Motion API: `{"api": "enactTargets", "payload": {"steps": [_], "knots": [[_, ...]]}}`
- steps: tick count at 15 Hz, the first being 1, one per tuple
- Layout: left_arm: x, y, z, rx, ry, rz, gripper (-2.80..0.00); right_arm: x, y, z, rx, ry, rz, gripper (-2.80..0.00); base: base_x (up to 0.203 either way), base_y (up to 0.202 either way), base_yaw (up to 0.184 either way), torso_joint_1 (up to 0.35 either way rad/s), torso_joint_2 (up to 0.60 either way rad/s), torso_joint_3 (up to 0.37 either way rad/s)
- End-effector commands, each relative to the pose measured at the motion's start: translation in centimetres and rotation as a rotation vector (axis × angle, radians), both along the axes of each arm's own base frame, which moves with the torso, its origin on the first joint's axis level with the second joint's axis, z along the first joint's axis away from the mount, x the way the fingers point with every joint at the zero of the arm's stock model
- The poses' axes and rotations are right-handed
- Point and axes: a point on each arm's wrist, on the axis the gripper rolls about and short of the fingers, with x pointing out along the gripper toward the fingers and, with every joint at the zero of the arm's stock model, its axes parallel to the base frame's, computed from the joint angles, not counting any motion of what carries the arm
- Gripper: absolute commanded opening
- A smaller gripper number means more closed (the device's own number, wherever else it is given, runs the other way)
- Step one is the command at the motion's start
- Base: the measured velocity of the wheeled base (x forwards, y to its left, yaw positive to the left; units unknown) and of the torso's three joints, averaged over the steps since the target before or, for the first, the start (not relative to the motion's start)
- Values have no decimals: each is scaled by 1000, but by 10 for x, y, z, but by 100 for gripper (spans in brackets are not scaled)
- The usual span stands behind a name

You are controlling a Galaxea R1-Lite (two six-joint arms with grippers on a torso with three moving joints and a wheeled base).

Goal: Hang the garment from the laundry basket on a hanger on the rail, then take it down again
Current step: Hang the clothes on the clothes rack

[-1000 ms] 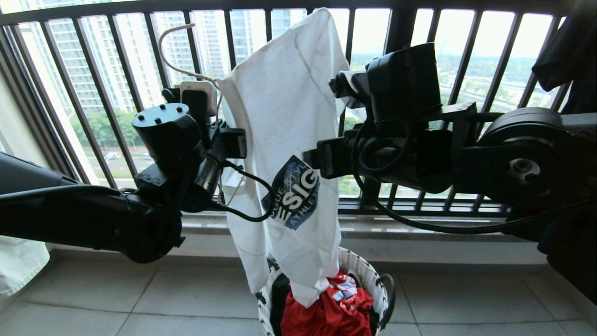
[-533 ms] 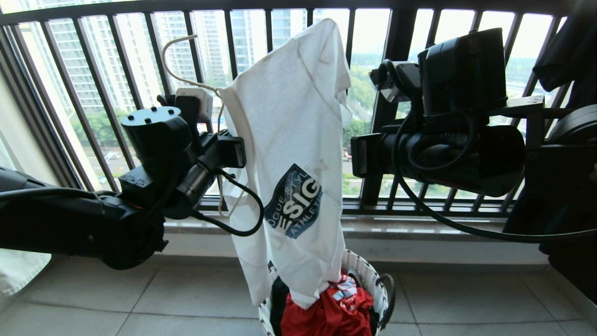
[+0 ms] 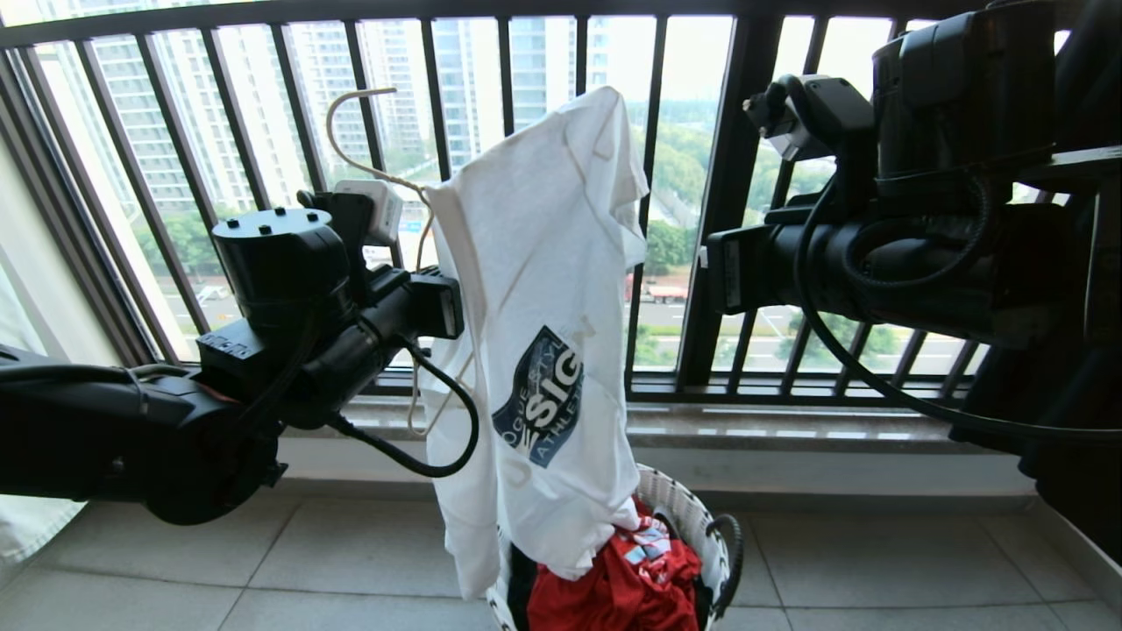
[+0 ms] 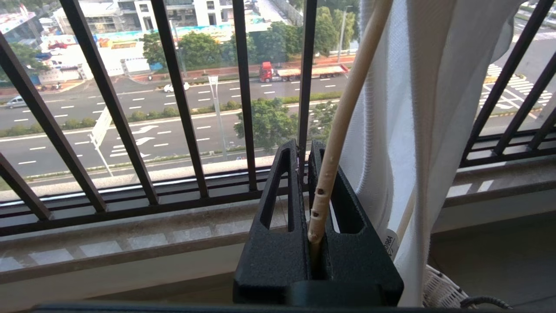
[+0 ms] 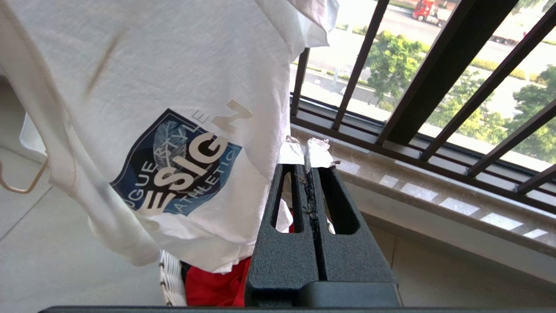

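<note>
Garment hangs on hanger pinched by left fingers; wrist view shows right fingers pressed together, empty.

The right gripper had its fingers pressed together on nothing, just beside the hanging white garment with its dark blue chest print. Red cloth showed beneath the garment's hem, and black window bars stood behind.

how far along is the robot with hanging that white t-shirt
Partly. Done: the garment is out of the laundry basket and draped on the hanger, hem just touching the basket's laundry. In hand: the left gripper clamps the hanger; the right gripper is shut, empty. Left: hooking onto the rail, unseen here, then taking it down.
</note>
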Motion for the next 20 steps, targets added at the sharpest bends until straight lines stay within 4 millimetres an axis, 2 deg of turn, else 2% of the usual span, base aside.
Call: {"api": "enactTargets", "payload": {"steps": [1, 4, 9, 12, 15, 20], "knots": [[-13, 5, 4, 0, -10, -62, -280, -3, -2, 10, -26, -39, 8, -280, 0, 0, 0, 0, 0, 0], [-15, 5, -1, 10, 5, -96, -280, -10, -8, 20, -98, -46, 19, -280, 0, 0, 0, 0, 0, 0], [-31, 10, -5, 28, 18, -219, -280, -13, -7, 23, -272, -101, 102, -280, 0, 0, 0, 0, 0, 0], [-41, 13, -7, 36, 25, -289, -280, -11, -2, 29, -298, -133, 128, -280, 0, 0, 0, 0, 0, 0], [-48, 16, -8, 48, 57, -347, -280, -18, 7, 28, -300, -141, 188, -280, 0, 0, 0, 0, 0, 0], [-49, 16, -10, 50, 68, -354, -280, -24, 13, 27, -284, -144, 281, -280, 0, 0, 0, 0, 0, 0]]}}
